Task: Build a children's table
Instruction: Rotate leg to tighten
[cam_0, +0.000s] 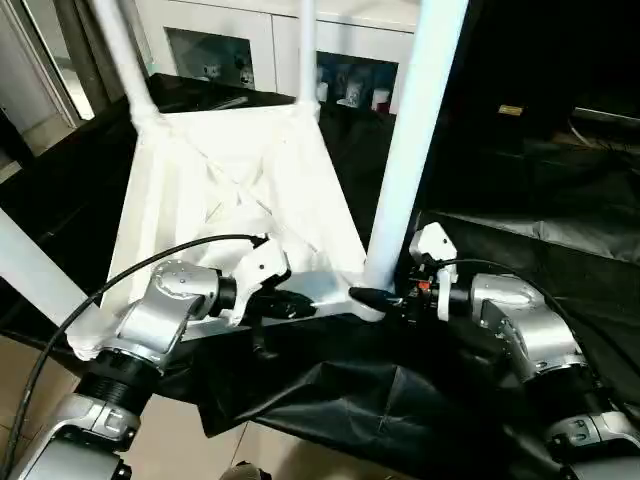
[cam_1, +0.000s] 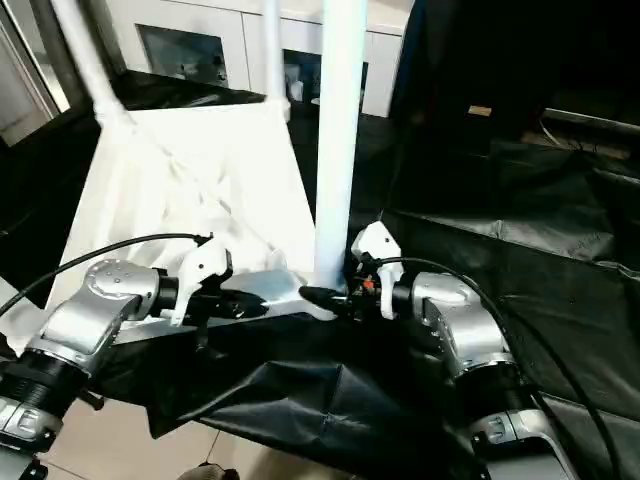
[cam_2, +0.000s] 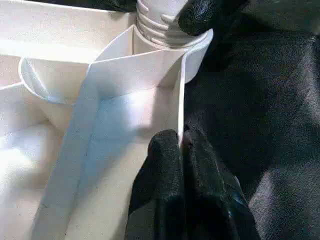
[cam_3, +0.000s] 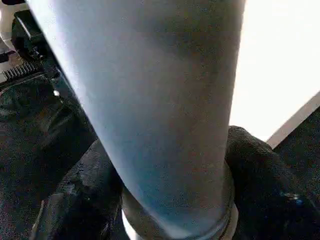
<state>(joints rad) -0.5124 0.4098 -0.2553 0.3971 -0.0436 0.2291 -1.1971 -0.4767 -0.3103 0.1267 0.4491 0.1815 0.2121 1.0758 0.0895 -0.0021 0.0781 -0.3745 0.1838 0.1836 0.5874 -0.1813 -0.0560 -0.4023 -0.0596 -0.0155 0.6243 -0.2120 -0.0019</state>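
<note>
White children's table (cam_0: 230, 190) on black cloth (cam_0: 520, 250).

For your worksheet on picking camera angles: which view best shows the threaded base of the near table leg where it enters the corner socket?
The left wrist view: the leg's threaded base sits in the corner socket, ridges clearly visible. The right wrist view shows the leg's smooth shaft between black fingers. The eye views show only part of the leg, its base hidden.
</note>
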